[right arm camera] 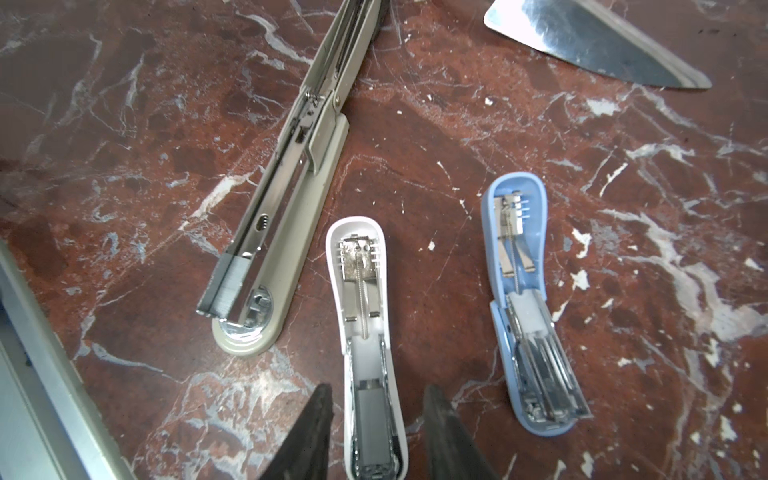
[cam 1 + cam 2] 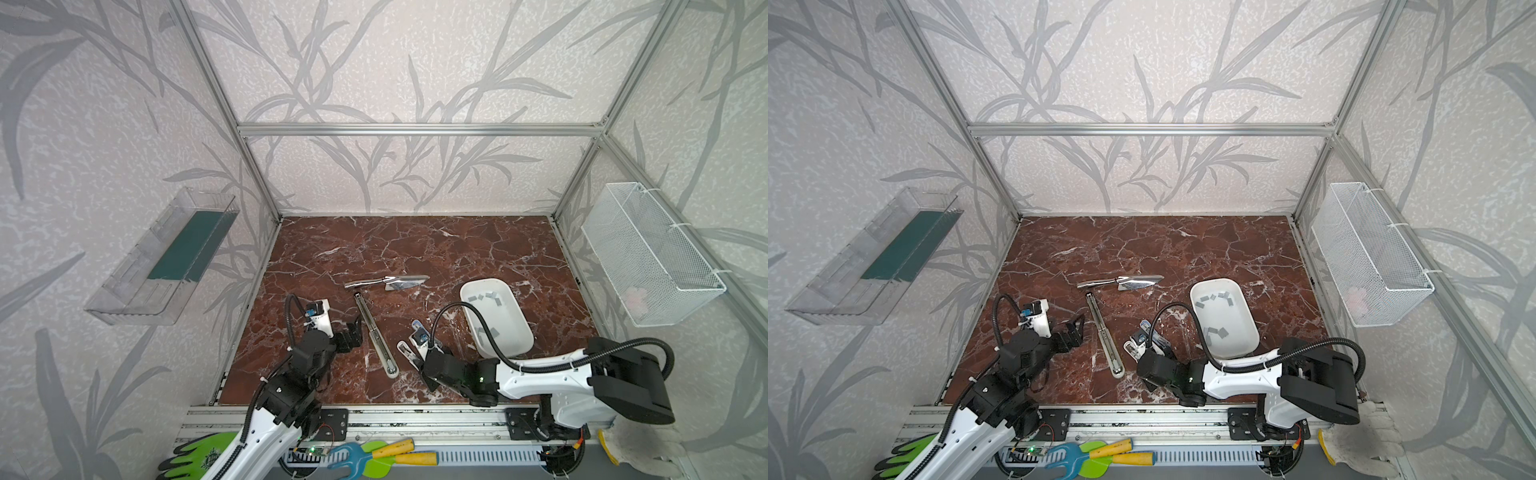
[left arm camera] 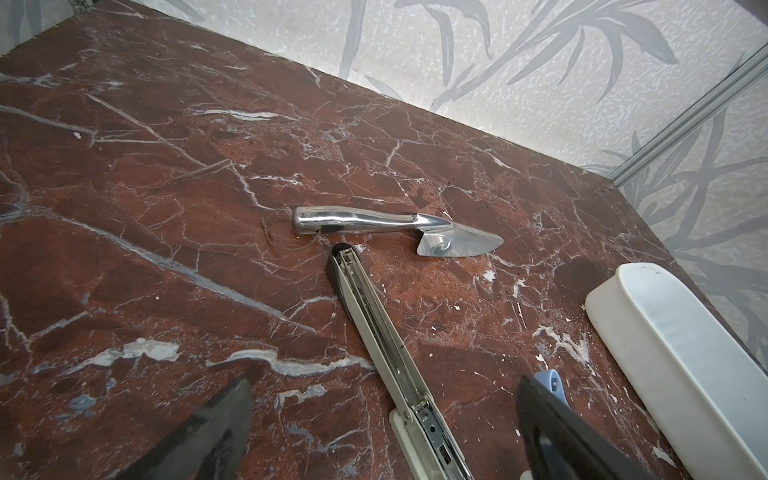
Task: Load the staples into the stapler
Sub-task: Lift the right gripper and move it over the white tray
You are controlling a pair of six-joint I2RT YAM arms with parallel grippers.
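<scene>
Grey staples [image 2: 486,297] lie in the white tub [image 2: 511,328]; right gripper [image 1: 378,387], jaws parted, straddles the opened white stapler [image 1: 365,291]; left gripper [image 3: 385,381] hangs spread wide

On my feed the counter [image 2: 415,249] reads as red-brown marble crossed by white and grey veins. The walls [image 2: 374,62] are pale cream with a grey leaf pattern. I see the tray [image 2: 521,316] as plain white, holding dull grey staples [image 2: 484,297]. The long stapler [image 1: 282,232] has a beige body and a bright metal rail. The white stapler [image 1: 365,316] and the light blue stapler [image 1: 528,299] both show silver metal inside. The server [image 3: 374,222] is mirror-polished silver. The left claw [image 3: 384,395] and right claw [image 1: 378,392] are matt black. The mesh basket [image 2: 648,257] is white; the clear bin [image 2: 187,245] carries a dark green panel.
</scene>
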